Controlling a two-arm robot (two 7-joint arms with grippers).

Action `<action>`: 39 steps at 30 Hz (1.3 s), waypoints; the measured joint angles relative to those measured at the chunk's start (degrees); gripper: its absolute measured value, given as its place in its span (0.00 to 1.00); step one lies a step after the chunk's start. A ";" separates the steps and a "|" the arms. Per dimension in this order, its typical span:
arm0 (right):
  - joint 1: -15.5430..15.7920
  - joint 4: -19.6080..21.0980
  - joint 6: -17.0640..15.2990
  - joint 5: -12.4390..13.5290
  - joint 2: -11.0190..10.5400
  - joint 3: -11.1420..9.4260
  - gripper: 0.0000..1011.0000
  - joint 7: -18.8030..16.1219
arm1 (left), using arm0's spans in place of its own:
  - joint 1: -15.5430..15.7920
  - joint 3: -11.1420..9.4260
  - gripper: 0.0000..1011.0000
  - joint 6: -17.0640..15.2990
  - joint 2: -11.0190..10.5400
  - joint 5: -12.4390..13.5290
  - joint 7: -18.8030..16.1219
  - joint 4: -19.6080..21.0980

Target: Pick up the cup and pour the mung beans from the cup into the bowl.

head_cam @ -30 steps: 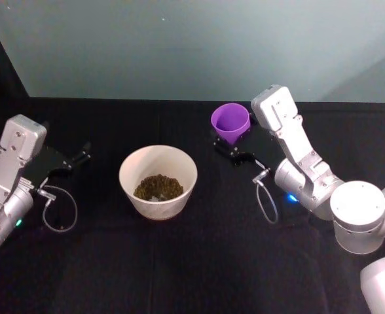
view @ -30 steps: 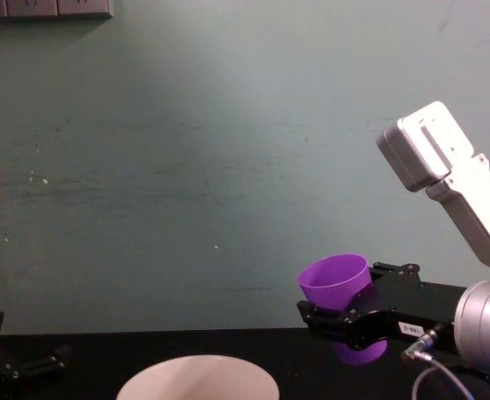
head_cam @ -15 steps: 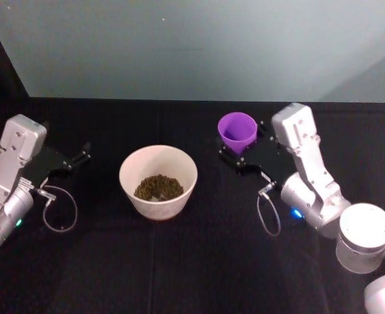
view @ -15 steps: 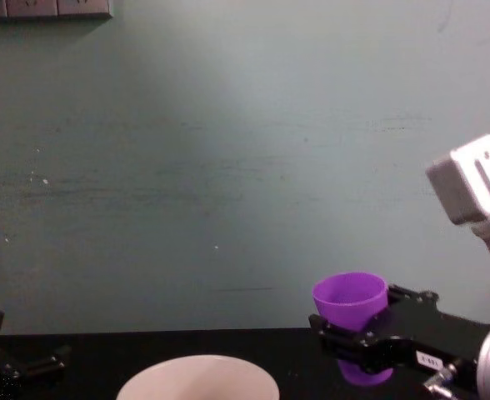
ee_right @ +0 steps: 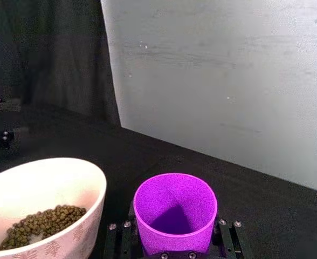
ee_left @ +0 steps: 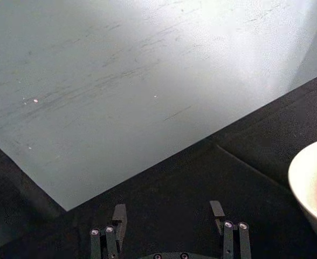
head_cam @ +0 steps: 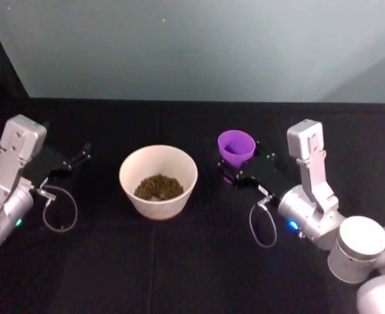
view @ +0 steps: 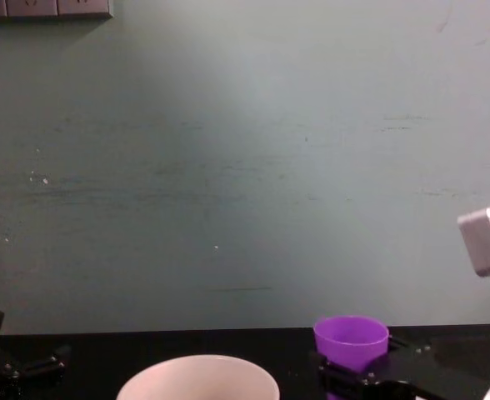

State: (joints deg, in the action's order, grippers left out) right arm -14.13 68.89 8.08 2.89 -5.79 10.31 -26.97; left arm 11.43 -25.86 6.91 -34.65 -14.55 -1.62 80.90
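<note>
your right gripper had its jaws clenched on the upright, empty cup, just right of the bowl holding the mung beans. your left gripper sat left of the bowl, jaws released.

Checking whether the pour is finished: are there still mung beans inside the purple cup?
No. In the right wrist view the purple cup is bare inside, while the mung beans lie in the bowl.

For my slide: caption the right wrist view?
Right end effector holds the empty upright cup beside the bowl of beans.
</note>
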 joint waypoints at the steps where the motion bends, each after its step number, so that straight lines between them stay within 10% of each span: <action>1: -0.18 -0.51 0.15 0.48 0.08 0.00 0.72 -0.21 | 0.00 0.00 0.99 0.00 0.00 0.00 0.00 0.00; 30: -1.53 -5.43 2.18 6.70 -0.99 2.21 0.72 -0.83 | 0.00 0.00 0.99 0.00 0.00 0.00 0.00 0.00; 39: -1.81 -5.82 3.18 8.49 -1.32 2.93 0.95 -0.79 | 0.00 0.00 0.99 0.00 0.00 0.00 0.00 0.00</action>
State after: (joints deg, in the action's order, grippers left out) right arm -15.94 63.07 11.26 11.38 -7.12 13.24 -27.76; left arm 11.43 -25.86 6.91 -34.65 -14.55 -1.62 80.90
